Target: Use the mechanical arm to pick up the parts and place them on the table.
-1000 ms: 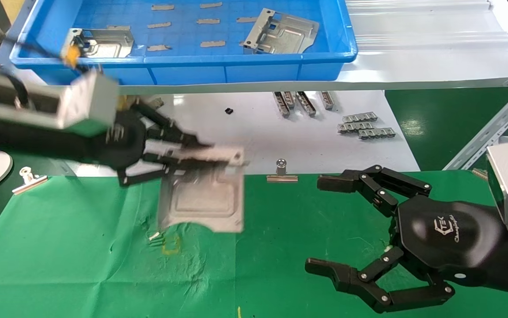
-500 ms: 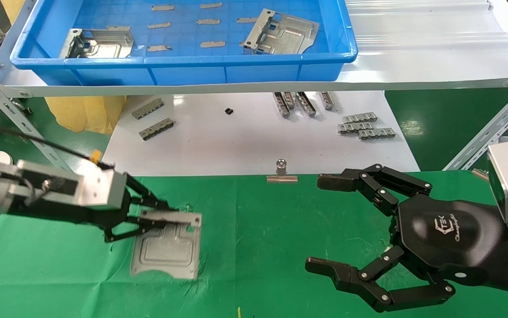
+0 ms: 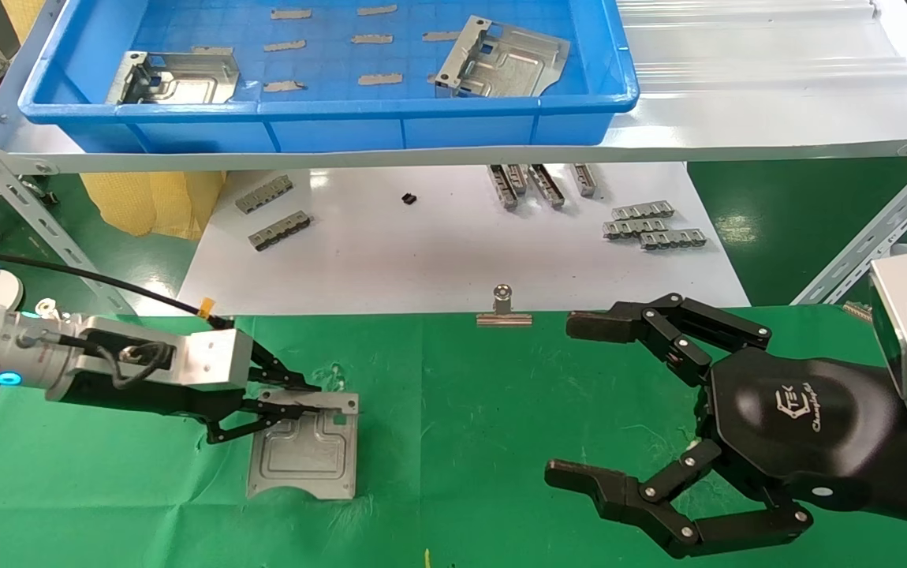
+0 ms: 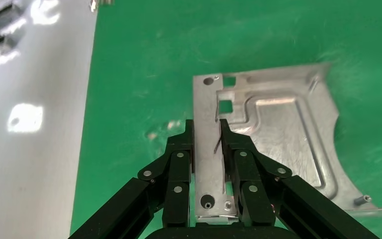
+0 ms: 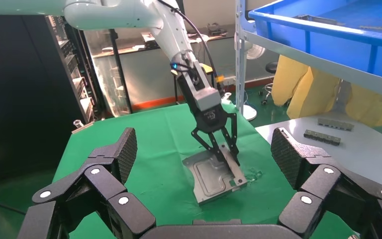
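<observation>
My left gripper (image 3: pixel 307 398), the black hand with the cable and yellow tag, is shut on the folded perforated edge of a shiny stamped metal part (image 3: pixel 304 454). The part rests on the green cloth table (image 3: pixel 461 410) at the left front, with the held edge slightly raised. The left wrist view shows the fingers (image 4: pixel 179 159) clamped on both sides of that edge of the part (image 4: pixel 278 129). The right wrist view shows the same part (image 5: pixel 214 177) on the cloth. My right gripper (image 3: pixel 568 398) is open and empty above the cloth at the right.
Two more parts (image 3: pixel 177 77) (image 3: pixel 505 59) lie in the blue bin (image 3: pixel 422 126) on the shelf, among flat grey strips. Grey slotted bars (image 3: pixel 651 225) lie on the white sheet (image 3: pixel 438 260). A binder clip (image 3: pixel 503 308) holds the cloth's far edge.
My left gripper has carried the part down and to the left, from mid-air onto the green cloth. The right arm has not moved.
</observation>
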`<move>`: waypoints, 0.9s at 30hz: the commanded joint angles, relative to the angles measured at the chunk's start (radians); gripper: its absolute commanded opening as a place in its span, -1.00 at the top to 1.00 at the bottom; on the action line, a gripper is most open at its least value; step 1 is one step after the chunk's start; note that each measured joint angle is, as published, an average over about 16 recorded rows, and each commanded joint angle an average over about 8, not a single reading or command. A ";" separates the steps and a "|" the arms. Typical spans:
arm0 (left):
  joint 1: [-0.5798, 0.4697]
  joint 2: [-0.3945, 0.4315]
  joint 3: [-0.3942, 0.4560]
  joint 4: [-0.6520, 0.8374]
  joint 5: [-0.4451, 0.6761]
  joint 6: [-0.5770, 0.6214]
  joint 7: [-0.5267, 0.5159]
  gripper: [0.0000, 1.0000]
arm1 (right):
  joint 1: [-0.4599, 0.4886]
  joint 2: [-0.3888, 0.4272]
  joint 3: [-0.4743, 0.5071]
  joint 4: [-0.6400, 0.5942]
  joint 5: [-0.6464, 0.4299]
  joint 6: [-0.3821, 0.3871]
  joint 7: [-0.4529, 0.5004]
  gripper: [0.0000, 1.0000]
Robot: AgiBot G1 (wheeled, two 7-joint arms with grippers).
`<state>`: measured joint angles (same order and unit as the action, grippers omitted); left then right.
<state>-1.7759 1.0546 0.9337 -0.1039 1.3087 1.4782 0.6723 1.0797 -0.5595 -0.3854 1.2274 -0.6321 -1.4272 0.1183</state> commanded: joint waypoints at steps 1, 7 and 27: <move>0.001 0.012 0.000 0.018 0.002 -0.020 0.014 -1.00 | 0.000 0.000 0.000 0.000 0.000 0.000 0.000 -1.00; -0.003 0.014 -0.015 0.043 -0.020 -0.008 0.047 -1.00 | 0.000 0.000 0.000 0.000 0.000 0.000 0.000 -1.00; 0.046 -0.055 -0.139 0.104 -0.210 0.129 -0.125 -1.00 | 0.000 0.000 0.000 0.000 0.000 0.000 0.000 -1.00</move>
<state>-1.7340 1.0030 0.8018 -0.0039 1.1101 1.6041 0.5582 1.0796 -0.5593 -0.3854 1.2272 -0.6320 -1.4270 0.1183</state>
